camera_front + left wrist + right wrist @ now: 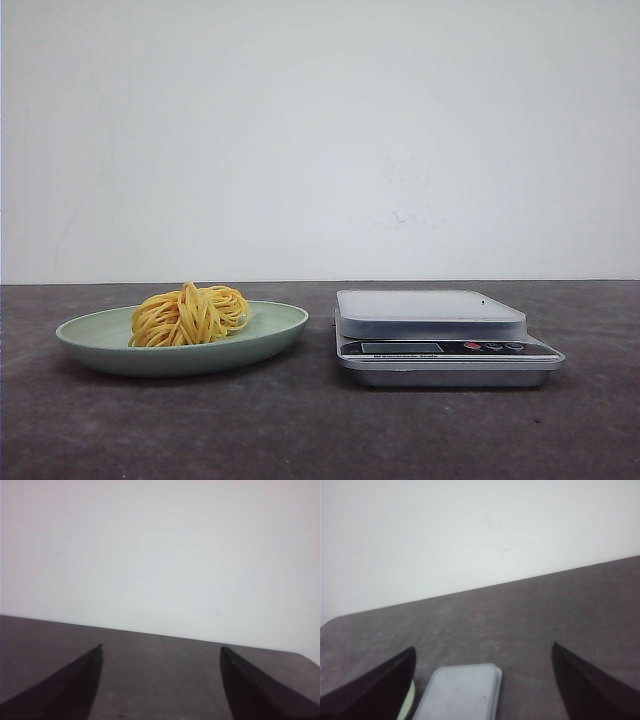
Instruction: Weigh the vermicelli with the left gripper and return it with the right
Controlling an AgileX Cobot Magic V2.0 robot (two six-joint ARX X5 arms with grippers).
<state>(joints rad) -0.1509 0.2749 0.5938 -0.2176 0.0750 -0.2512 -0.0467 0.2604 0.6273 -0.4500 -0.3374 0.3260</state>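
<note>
The vermicelli (190,314) sits heaped on the green plate (280,335) just left of the bare scale (430,312), ready for transfer, while the left gripper (161,651) and right gripper (483,651) hold jaws wide and empty.

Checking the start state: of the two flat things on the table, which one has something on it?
The pale green round plate on the left: it holds the yellow vermicelli nest. The silver scale's platform is bare.

Yellow vermicelli (190,314) loops on a pale green plate (270,340). The scale (440,340) is silver-grey with red and dark buttons. The counter (320,430) is mottled dark grey-brown, the wall (320,130) white.
</note>
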